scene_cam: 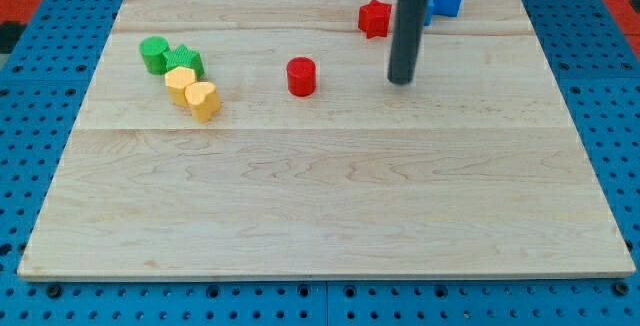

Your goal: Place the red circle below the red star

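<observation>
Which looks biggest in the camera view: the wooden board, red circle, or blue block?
1. Wooden board, by far.
2. Red circle.
3. Blue block, but my rod hides part of it and it sits farther back, so that's unsure.

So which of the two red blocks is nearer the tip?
The red star, just up-left of my tip; the red circle sits farther off toward the view's left.

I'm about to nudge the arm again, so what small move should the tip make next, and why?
Probably slide my tip toward the view's left and around to the far left side of the red circle. The circle sits left of and below the red star, while the tip stands on the circle's right, so pushing from here would drive it away.
</observation>
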Robot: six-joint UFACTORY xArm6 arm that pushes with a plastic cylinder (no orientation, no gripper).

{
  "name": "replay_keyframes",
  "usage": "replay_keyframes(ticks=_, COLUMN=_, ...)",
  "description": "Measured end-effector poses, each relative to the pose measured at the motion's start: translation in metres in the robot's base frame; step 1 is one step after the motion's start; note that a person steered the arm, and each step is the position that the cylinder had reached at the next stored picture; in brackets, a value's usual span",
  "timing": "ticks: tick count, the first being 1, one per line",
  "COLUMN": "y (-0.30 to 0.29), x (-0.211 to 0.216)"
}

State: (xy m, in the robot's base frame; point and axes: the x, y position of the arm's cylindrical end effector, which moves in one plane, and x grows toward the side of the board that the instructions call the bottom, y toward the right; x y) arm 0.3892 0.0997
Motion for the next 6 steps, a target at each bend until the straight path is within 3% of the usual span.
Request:
replay_keyframes(ticks=1, y=-0.086, x=0.009)
replay_keyframes(ticks=2, y=-0.132, x=-0.011)
replay_keyframes(ticks=3, y=-0.123, x=-0.053)
replay_keyframes(ticks=4, y=-0.182, x=-0.026)
replay_keyframes(ticks=5, y=-0.214, x=-0.046)
replay_keyframes(ticks=6, y=-0.181, x=-0.084)
